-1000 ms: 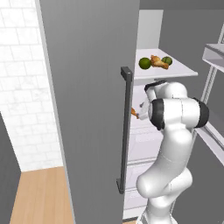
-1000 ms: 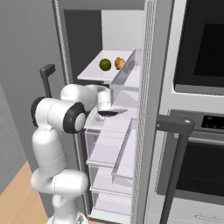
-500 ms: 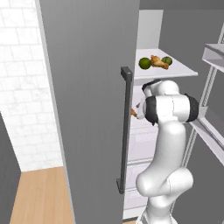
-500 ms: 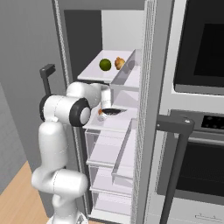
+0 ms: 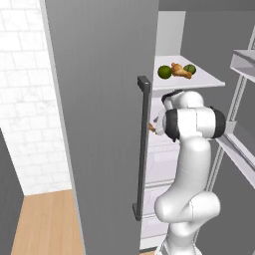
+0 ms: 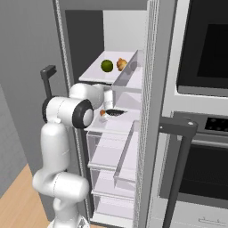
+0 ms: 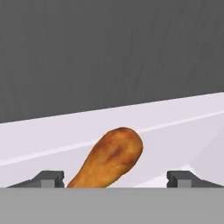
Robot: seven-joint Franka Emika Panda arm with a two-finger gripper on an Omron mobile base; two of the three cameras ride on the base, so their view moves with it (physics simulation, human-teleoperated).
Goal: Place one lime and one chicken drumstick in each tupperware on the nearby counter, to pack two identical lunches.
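Observation:
My gripper (image 7: 116,178) reaches into the open fridge at the second shelf. Its fingers (image 7: 48,177) stand wide apart, open, on either side of an orange-brown chicken drumstick (image 7: 111,157) lying on the white shelf, touching neither finger. The same drumstick (image 6: 103,113) peeks out beside the hand (image 6: 111,112) in the right base view, and shows as an orange bit (image 5: 151,127) in the left base view. On the shelf above lie a lime (image 5: 165,71), a second drumstick (image 5: 179,70) and another lime (image 5: 190,69). The tupperware and the counter are out of view.
The grey fridge door (image 5: 99,124) with its bar handle (image 5: 143,149) stands open close on the arm's left. The other door's bins (image 6: 129,80) flank the shelves on the right. Clear drawers (image 6: 111,156) sit below. An oven (image 6: 205,49) with a handle (image 6: 178,129) is further right.
The arm has pushed further into the fridge and its elbow has swung, bringing the hand up to the drumstick on the second shelf. Nothing has been taken hold of.

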